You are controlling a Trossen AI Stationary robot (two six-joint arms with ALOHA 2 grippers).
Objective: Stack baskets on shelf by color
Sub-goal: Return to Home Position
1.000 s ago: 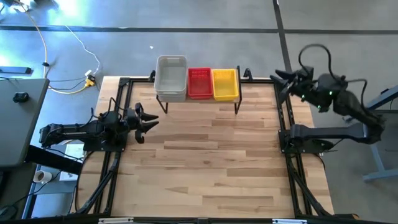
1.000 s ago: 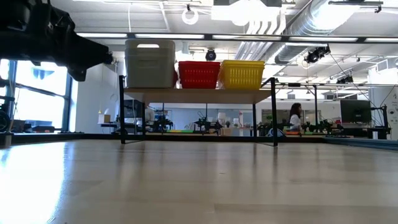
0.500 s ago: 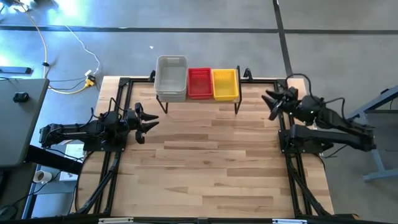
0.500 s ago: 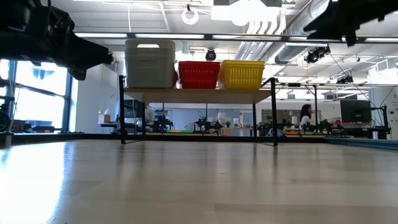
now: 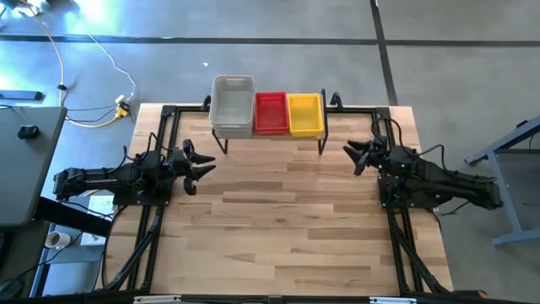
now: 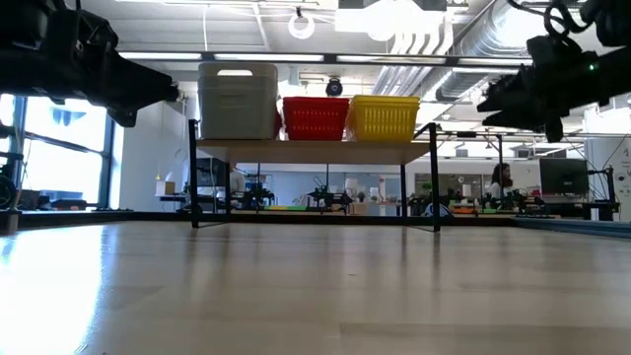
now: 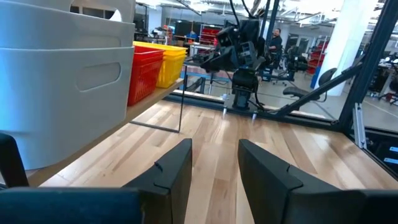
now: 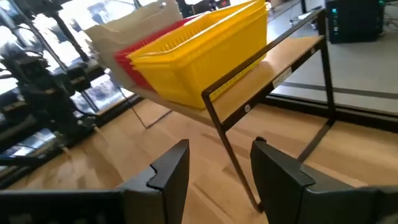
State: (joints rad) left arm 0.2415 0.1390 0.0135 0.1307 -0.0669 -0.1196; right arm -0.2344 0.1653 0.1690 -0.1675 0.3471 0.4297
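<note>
Shelf [image 6: 315,151] holds three stacks: grey stack [image 5: 232,104], red stack [image 5: 270,112], yellow stack [image 5: 305,114]; left tool [image 5: 202,165] and right tool [image 5: 351,156] flank it, released, well apart.

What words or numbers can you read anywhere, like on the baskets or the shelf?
No text can be read in these pictures.
On the right end rail of the shelf, a pale sticker: too blurred to read.
On the grey baskets, red baskets and yellow baskets: no writing shows.
In the room behind the table: anything there is too small to read.
</note>
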